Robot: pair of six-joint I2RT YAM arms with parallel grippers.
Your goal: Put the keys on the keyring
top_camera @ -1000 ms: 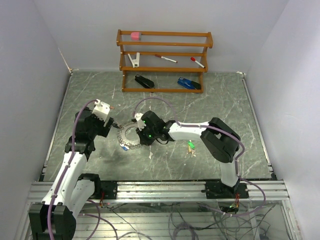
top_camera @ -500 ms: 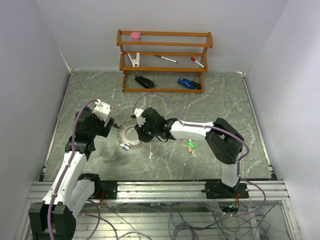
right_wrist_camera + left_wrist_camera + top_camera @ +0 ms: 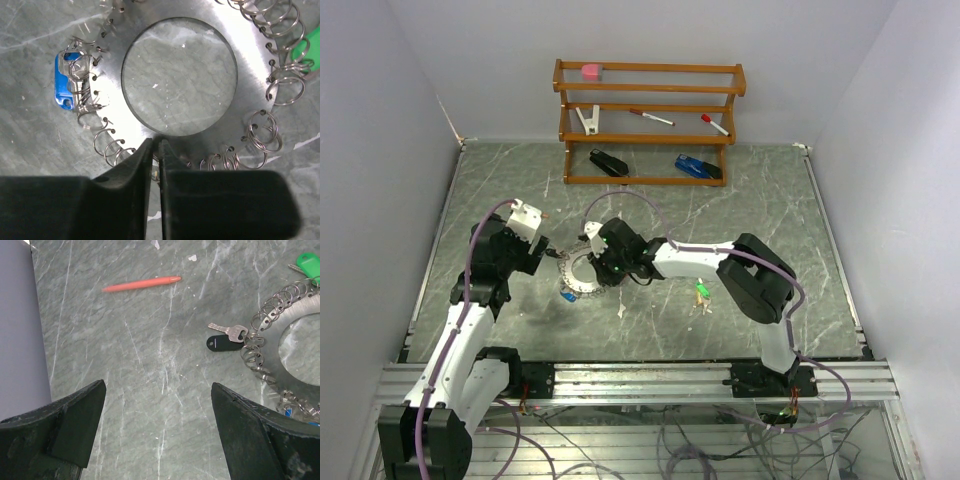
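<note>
The keyring is a flat silver hoop fringed with small wire rings, lying on the table between the arms. My right gripper is shut on its near rim, with a small wire ring pinched between the fingers. A blue-tagged key and a green tag hang on the fringe. My left gripper is open and empty just left of the keyring, where a black-tagged key hangs. A loose green-tagged key lies on the table to the right.
A red pen lies on the table beyond the left gripper. A wooden rack at the back holds pens, a pink block and dark items. White walls close in both sides.
The right wrist has shifted slightly left and away, and the keyring has moved a little with it. The left arm has not moved.
</note>
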